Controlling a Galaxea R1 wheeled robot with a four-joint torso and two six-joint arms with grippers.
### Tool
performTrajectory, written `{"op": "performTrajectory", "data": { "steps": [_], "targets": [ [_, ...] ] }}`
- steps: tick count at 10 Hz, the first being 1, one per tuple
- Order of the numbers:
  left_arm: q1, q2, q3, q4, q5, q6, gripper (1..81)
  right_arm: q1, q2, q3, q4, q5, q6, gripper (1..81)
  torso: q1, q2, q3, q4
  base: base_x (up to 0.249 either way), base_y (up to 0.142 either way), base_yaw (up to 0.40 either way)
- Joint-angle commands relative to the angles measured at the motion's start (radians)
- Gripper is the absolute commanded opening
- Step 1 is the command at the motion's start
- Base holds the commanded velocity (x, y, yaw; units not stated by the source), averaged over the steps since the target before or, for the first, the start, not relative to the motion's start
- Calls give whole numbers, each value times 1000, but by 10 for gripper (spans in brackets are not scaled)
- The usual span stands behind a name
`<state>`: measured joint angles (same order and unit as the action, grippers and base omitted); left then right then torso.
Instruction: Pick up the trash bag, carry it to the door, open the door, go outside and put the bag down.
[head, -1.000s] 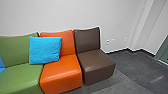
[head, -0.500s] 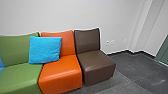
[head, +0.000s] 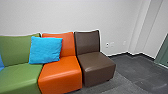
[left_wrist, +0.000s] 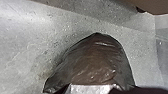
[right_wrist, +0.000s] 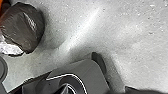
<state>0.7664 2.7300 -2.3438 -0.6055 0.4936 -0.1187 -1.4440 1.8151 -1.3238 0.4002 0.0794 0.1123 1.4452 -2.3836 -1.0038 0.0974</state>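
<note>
The dark, glossy trash bag (left_wrist: 97, 57) shows against the speckled grey floor (left_wrist: 20, 50) in both wrist views, with a bright silvery patch at one end; I cannot tell whether it hangs or rests there, nor whether the left claw or right claw is wide, narrow or holding it. Further out, a bright blue cushion (head: 45, 50) leans across the green chair (head: 20, 50) and orange chair (head: 61, 72); the brown chair (head: 96, 66) adjoins the orange one, before the white wall (head: 62, 15); dark floor tiles (head: 147, 72) lie beyond.

blue cushion (head: 45, 50) against green and orange seats (head: 61, 72), probably a wall outlet (head: 107, 45)
</note>
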Motion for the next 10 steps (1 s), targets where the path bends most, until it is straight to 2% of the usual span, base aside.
{"op": "performTrajectory", "data": {
  "steps": [1,3,4,6,7,8,9,10],
  "targets": [
    [-187,-18,1,-19,77,-7,811,53,-70,23,12,-61,-2,811,0,0,0,0,0,0,0],
    [-212,10,-61,-17,82,-22,811,55,-61,32,11,-62,-3,811,1,1,0,0,0,0,0],
    [-216,25,-92,-20,102,-22,811,55,-61,35,11,-62,-3,811,1,1,-94,-23,0,0,0],
    [-238,34,-104,-20,122,-22,811,55,-61,35,11,-62,-3,811,1,1,-120,-27,0,0,0],
    [-261,31,-103,-22,123,-24,811,55,-61,35,11,-62,-3,811,1,1,-147,-11,0,0,0],
    [-279,33,-104,-22,144,-24,811,55,-61,35,11,-62,-3,811,1,1,-182,-13,0,0,0],
    [-298,33,-106,-20,161,-25,811,55,-61,35,11,-61,-3,811,2,1,-123,-14,0,0,0],
    [-314,34,-112,-20,163,-32,811,55,-61,32,11,-61,-3,811,66,-99,-147,-14,0,0,0]
  ]
}}
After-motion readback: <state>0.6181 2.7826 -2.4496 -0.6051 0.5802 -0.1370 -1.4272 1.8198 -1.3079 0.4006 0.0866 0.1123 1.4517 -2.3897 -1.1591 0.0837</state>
